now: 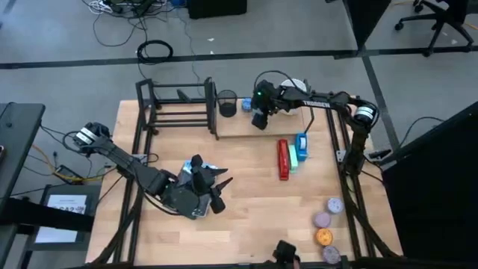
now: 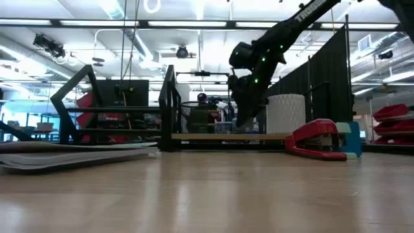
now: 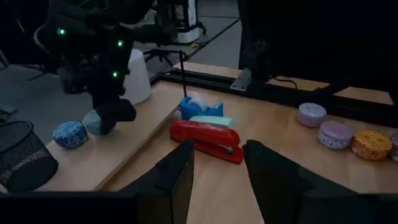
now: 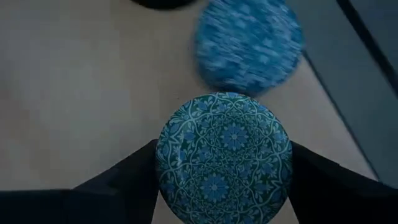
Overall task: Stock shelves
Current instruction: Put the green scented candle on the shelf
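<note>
A: Where are the shelves?

B: The low black tube rack with its pale wooden board (image 1: 246, 123) stands at the counter's far edge, long axis crosswise.

A: Which arm is nearer?

B: The right tool (image 4: 222, 163), directly above the board, clasping a round blue patterned tin (image 4: 224, 155) beside another blue tin (image 4: 249, 42). The left tool (image 3: 219, 165), spread wide, waits well apart.

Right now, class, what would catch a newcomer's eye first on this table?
The right gripper holds a blue patterned tin over the shelf board, beside a second blue tin. A red stapler lies mid-table. The left gripper waits open near the front.
</note>
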`<control>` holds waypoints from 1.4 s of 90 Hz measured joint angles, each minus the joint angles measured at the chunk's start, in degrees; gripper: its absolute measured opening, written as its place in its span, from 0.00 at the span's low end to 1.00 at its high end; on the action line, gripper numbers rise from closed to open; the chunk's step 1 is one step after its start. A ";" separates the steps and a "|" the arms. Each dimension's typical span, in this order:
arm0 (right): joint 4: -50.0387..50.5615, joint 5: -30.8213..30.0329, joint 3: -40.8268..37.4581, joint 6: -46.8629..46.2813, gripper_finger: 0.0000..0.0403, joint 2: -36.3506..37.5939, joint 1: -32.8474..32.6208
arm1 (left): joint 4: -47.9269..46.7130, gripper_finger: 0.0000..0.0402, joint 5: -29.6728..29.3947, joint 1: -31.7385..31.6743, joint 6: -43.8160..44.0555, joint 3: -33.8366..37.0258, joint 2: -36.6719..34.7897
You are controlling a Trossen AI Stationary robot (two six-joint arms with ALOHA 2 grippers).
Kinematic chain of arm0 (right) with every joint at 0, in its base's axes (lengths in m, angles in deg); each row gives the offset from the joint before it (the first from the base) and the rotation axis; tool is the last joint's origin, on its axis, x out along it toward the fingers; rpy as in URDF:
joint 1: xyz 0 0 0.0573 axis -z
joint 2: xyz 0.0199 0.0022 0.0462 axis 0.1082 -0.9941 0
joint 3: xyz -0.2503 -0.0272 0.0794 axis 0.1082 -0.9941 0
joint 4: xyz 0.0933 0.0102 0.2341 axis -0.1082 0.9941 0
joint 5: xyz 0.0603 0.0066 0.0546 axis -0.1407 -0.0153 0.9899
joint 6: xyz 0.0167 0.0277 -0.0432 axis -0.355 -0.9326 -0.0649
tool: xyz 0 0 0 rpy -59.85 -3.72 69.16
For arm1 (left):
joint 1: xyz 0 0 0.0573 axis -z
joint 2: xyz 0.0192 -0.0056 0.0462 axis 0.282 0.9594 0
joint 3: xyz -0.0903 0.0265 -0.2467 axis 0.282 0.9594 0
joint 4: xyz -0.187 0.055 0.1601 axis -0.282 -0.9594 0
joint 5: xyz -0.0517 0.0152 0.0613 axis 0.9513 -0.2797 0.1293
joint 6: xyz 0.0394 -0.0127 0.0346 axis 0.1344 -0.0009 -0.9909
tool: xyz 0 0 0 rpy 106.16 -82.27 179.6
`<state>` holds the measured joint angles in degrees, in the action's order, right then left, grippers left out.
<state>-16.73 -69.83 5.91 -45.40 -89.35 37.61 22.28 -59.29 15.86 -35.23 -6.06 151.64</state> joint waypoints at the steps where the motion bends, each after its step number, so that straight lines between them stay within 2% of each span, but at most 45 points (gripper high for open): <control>1: -0.09 -0.20 0.01 0.02 0.65 -0.02 0.00 | 0.03 0.32 0.00 0.01 0.00 0.00 0.00; 19: -0.14 -1.37 0.08 -0.02 0.70 0.00 0.00 | 0.02 0.32 0.38 0.06 0.14 0.00 0.00; 50: -0.01 -8.23 0.08 -0.07 0.70 0.00 -0.09 | 0.02 0.32 0.42 0.06 0.24 0.00 -0.02; 78: 0.03 -8.65 0.08 -2.46 0.71 0.05 -0.09 | 0.04 0.32 0.44 0.12 0.46 0.00 -0.02; 111: 0.25 -9.73 0.08 -2.67 0.77 0.07 -0.09 | 0.05 0.32 0.46 0.12 0.56 0.00 -0.02; 126: -0.95 -12.64 0.02 -1.80 0.79 0.42 -0.30 | 0.08 0.32 0.46 0.12 0.61 0.00 -0.02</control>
<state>-17.68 -82.47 5.93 -47.20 -88.92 37.30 22.35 -58.83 15.98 -34.62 -6.06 151.62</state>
